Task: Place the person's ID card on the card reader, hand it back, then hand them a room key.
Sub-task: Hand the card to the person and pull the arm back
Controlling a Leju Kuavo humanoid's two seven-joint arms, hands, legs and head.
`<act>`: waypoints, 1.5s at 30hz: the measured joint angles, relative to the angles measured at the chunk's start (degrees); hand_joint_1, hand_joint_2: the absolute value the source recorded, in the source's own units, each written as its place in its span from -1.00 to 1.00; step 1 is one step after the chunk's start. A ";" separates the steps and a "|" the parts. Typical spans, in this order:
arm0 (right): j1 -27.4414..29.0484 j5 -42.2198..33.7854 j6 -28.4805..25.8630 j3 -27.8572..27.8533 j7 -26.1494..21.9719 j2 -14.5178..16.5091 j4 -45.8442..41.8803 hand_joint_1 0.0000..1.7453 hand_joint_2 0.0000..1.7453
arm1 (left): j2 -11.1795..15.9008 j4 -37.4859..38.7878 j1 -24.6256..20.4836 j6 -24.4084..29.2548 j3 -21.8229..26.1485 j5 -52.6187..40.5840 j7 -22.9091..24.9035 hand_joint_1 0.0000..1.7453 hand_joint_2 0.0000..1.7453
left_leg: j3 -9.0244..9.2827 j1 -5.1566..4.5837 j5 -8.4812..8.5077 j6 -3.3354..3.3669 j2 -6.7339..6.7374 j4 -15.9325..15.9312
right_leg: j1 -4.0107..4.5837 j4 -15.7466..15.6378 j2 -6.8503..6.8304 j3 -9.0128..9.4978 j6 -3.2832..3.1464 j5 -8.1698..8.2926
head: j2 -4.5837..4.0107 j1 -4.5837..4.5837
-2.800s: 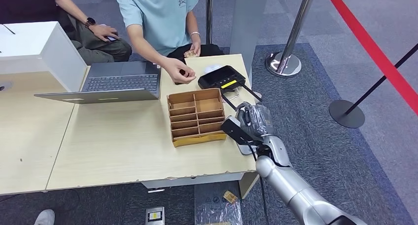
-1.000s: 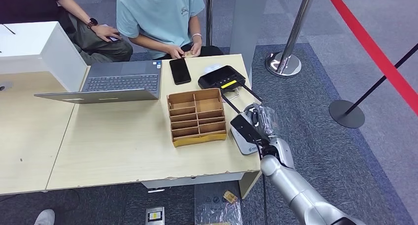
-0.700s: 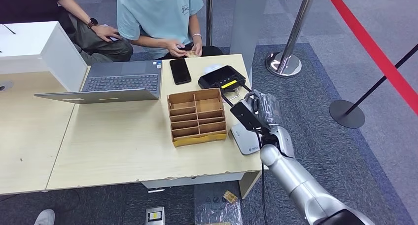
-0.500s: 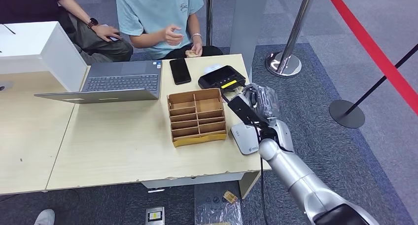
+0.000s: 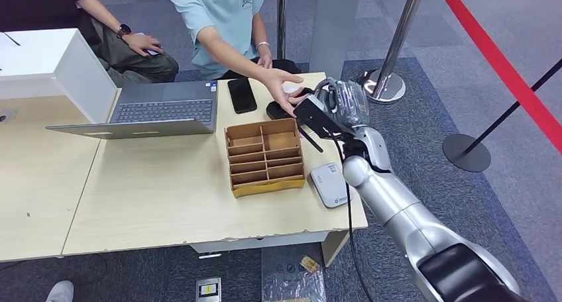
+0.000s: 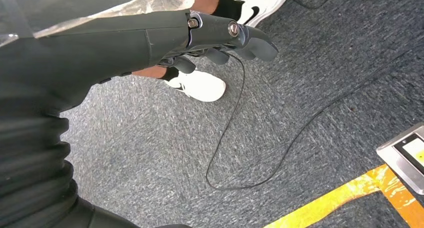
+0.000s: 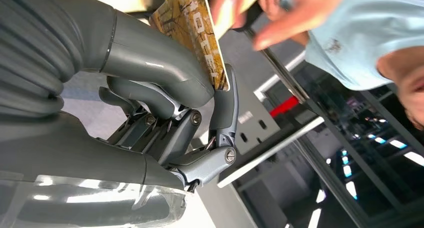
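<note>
My right hand [image 5: 337,102] is raised over the far right corner of the table [image 5: 166,202]. It pinches a gold-patterned card [image 7: 200,35] between thumb and fingers. A person in a light blue shirt reaches a hand [image 5: 283,90] out to it. In the right wrist view that person's fingers [image 7: 287,13] are blurred right at the card's free edge; I cannot tell if they touch it. The white card reader [image 5: 329,185] lies bare near the table's right edge. My left hand [image 6: 215,33] hangs over grey carpet, fingers loosely extended and holding nothing.
A cardboard divider tray [image 5: 265,156] sits mid-table beside the reader. Behind it are a black terminal [image 5: 274,109], a phone [image 5: 242,95] and a laptop [image 5: 162,106]. A stanchion base [image 5: 381,87] stands past the table's corner. A second person sits at the far left.
My right hand has risen from the card reader and swung forward toward the person, carrying the card. The person has leaned in and stretched a hand out to meet it.
</note>
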 joint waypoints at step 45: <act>-1.82 4.61 2.18 6.51 7.31 -0.08 -11.91 -1.00 1.00 | -0.56 0.00 0.58 0.29 -0.01 0.47 -0.28 -1.00 1.00 | 0.01 0.00 -0.01 0.00 0.00 0.01 | 0.00 -0.03 0.01 -0.03 0.00 0.00 | 0.00 0.00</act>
